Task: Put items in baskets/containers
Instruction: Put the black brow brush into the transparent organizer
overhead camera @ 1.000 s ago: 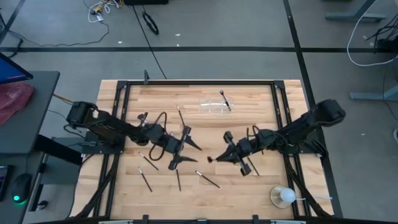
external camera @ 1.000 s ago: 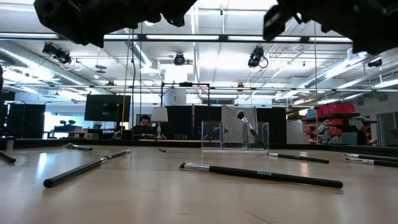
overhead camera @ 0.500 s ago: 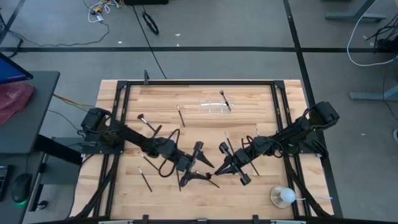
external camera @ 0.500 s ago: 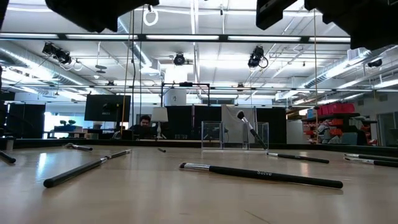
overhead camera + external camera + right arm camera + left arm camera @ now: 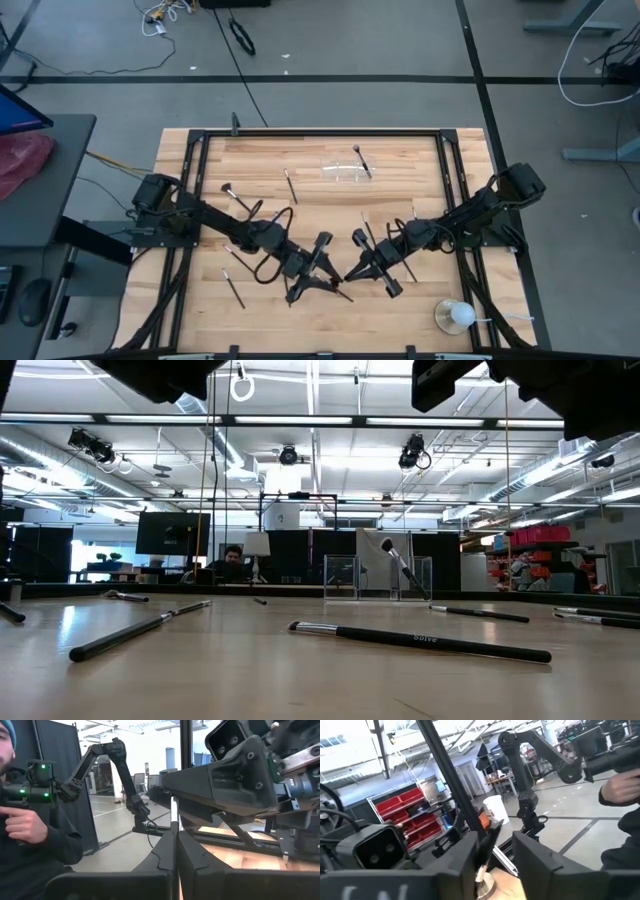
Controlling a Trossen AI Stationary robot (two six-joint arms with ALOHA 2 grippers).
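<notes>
Moving both arms forward from mid-table to meet over the near centre of the table (image 5: 420, 160), tips almost touching. Right gripper (image 5: 352, 270) clamped tight on the held brush (image 5: 482, 870), bristle end sticking up past its closed fingers in the right wrist view. Left gripper (image 5: 322, 268) brought in from roughly half open to about a third open, fingers (image 5: 535, 855) either side of that brush, a gap showing on one side, so not yet gripping. Looked like an arm-to-arm handover about to complete, probably for a better hold before the drop. Clear organizer (image 5: 345, 172) well apart at the far side of the table, one standing brush (image 5: 362, 160) already in it. Loose brushes (image 5: 420, 640) scattered flat on the wood, so most of the task left.
</notes>
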